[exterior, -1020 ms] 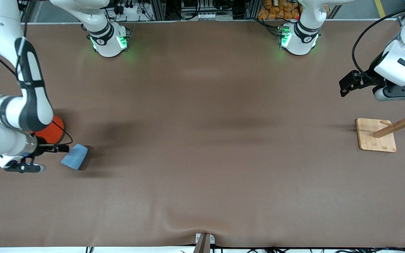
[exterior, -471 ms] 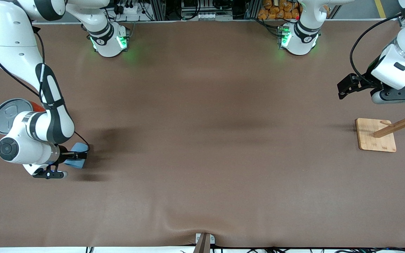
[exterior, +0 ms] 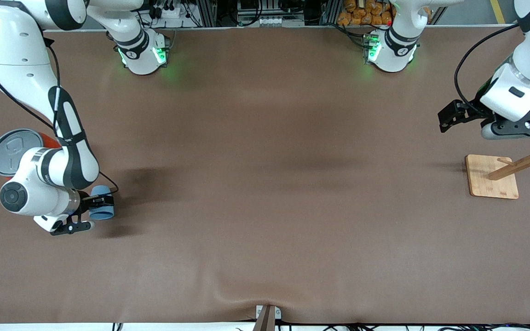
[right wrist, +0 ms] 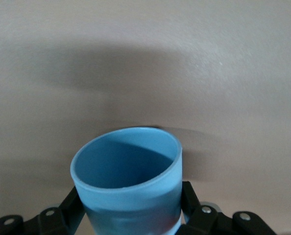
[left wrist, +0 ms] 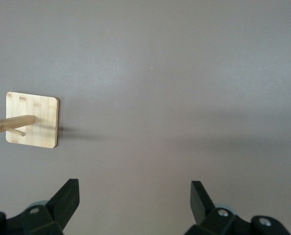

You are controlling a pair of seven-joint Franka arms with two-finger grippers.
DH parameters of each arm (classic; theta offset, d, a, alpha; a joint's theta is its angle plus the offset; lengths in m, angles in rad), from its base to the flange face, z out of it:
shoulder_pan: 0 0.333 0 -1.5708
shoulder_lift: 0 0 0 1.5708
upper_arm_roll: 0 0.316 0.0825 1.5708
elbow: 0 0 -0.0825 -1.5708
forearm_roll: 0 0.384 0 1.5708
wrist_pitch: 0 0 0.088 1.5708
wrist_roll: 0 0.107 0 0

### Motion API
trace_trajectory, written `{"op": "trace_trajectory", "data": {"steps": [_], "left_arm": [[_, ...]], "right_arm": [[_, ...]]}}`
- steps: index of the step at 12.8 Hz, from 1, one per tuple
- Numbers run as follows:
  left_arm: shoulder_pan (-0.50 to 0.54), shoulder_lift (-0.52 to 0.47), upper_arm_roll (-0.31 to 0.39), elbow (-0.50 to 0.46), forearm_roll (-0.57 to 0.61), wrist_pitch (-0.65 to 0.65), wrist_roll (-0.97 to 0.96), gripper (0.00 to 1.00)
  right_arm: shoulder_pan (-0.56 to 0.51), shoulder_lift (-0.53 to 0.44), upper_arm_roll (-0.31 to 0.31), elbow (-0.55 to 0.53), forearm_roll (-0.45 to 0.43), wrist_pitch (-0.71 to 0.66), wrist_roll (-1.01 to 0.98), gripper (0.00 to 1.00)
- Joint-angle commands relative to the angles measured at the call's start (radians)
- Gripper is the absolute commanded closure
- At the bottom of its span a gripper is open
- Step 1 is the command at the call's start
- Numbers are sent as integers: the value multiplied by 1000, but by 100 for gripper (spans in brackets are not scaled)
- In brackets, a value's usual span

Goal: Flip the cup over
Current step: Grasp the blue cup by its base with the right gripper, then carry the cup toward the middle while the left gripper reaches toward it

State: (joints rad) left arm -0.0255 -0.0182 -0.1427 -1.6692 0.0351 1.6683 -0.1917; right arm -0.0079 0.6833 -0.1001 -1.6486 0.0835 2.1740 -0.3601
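- The right gripper (exterior: 97, 205) holds the light-blue cup (exterior: 101, 208) near the right arm's end of the table (exterior: 265, 193), with one finger pressed on each side of the cup wall.
- In the right wrist view the cup (right wrist: 127, 181) sits between the two black fingers (right wrist: 72, 204), and its open mouth with the deeper blue inside is turned toward the wrist camera.
- I cannot tell whether the cup touches the brown table cover or is a little above it; a dark shadow lies on the cover beside it.
- The orange can (exterior: 44, 140) with its grey lid (exterior: 11, 151) stands close to the cup, a little farther from the front camera and partly covered by the right arm.
- The left gripper (exterior: 451, 115) hangs in the air over the left arm's end of the table, and this arm waits.
- In the left wrist view the fingers (left wrist: 67, 200) of the left gripper (left wrist: 134, 198) are spread wide, with nothing between them.
- The wooden rack (exterior: 522, 162) stands on its square bamboo base (exterior: 491, 183), near the left gripper and nearer to the front camera than the point under it.
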Motion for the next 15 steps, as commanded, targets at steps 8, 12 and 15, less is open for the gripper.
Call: {"op": "trace_trajectory", "data": {"steps": [8, 12, 15], "left_arm": [[-8, 58, -9, -29, -14, 86, 12, 0], [-8, 60, -34, -21, -15, 103, 5, 0], [-5, 60, -38, -21, -15, 97, 9, 0]], "right_arm": [[-1, -39, 271, 73, 97, -88, -672, 40], [174, -9, 359, 82, 94, 103, -739, 40], [366, 33, 347, 117, 76, 231, -747, 40]]}}
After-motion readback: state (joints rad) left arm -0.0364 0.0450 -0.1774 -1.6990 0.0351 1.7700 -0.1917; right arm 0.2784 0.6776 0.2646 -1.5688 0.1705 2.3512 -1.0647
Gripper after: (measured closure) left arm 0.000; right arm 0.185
